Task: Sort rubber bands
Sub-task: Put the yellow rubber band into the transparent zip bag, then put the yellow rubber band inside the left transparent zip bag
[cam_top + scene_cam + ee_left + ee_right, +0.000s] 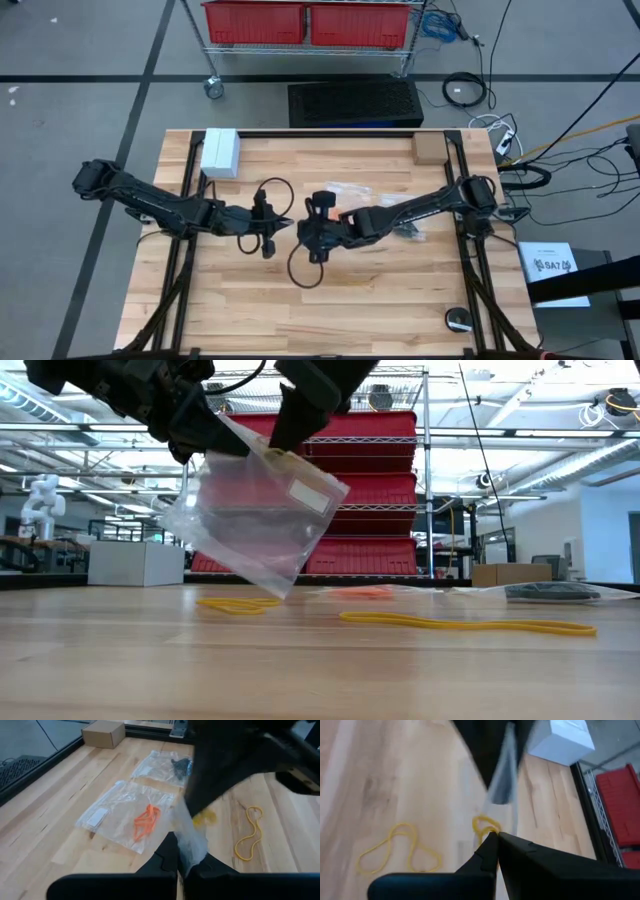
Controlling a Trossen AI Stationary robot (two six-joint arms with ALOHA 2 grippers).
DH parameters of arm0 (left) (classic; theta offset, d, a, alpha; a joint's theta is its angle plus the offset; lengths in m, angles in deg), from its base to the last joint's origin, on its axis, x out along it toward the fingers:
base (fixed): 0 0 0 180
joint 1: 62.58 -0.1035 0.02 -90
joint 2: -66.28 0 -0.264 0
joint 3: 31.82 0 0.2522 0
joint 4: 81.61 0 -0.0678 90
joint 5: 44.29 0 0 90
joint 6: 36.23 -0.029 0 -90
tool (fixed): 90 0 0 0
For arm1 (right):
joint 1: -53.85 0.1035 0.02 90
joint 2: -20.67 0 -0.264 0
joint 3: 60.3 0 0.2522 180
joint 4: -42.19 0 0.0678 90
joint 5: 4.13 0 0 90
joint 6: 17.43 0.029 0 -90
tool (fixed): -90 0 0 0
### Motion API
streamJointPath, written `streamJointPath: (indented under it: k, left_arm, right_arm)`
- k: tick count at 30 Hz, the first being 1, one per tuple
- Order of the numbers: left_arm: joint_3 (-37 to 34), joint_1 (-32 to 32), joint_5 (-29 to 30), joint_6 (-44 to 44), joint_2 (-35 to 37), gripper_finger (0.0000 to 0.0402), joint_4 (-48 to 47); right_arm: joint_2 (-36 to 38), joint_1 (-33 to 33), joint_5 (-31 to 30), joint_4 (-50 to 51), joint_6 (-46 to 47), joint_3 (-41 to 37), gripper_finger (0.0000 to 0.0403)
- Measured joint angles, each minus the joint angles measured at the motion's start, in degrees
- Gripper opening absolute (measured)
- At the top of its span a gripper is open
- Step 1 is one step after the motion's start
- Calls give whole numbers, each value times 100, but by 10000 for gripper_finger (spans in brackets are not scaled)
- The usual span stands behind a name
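Observation:
A clear plastic bag (255, 510) hangs tilted above the table's middle, between my two grippers. My left gripper (205, 438) is shut on it at its upper left. My right gripper (495, 837) is shut, and a yellow rubber band (485, 826) sits at its tips, right by the bag's top edge. Two more yellow bands (238, 604) (465, 624) lie flat on the wood. A second bag (127, 815) holding orange bands (146, 820) lies flat farther back. A third bag (162, 767) holds black bands (181, 767). My left gripper pinches the bag's edge (189, 851) between its two shut fingers, coming slanting down from the table's left. The bag hangs below the fingers, tilted and clear of the table. My right gripper pinches the small yellow band (481, 832) at its fingertips, slanting down from the table's right. The band is lifted clear, beside the bag's top edge (290, 458); whether it is inside the bag I cannot tell.
A white box (220, 152) stands at the far left and a cardboard box (428, 148) at the far right. Black cable loops (275, 190) (305, 265) hang from the arms. A round black object (458, 320) lies near the front right. Bare wood stretches along the near edge.

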Motion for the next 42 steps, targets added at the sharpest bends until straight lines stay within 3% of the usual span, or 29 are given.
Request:
streamJointPath:
  k: [14, 19, 23, 35, 42]
  left_arm:
    - [0, -2, -156, -51, 0, 0, 10]
    - [0, 2, -318, -100, 0, 0, 5]
    - [0, 2, -316, -162, 0, 0, 4]
    - [0, 2, -314, -166, 0, 0, -8]
    - [2, 2, -314, -166, -139, 0, -1]
  right_arm:
    - [-135, -254, -131, -213, 166, 4, 0]
    - [-148, -446, 926, -298, 84, 4, 0]
    - [-177, -475, 1093, -364, 77, 4, 3]
    - [40, -373, 1204, -276, 116, -2, 106]
    - [250, -375, 1194, -190, 121, 0, 127]
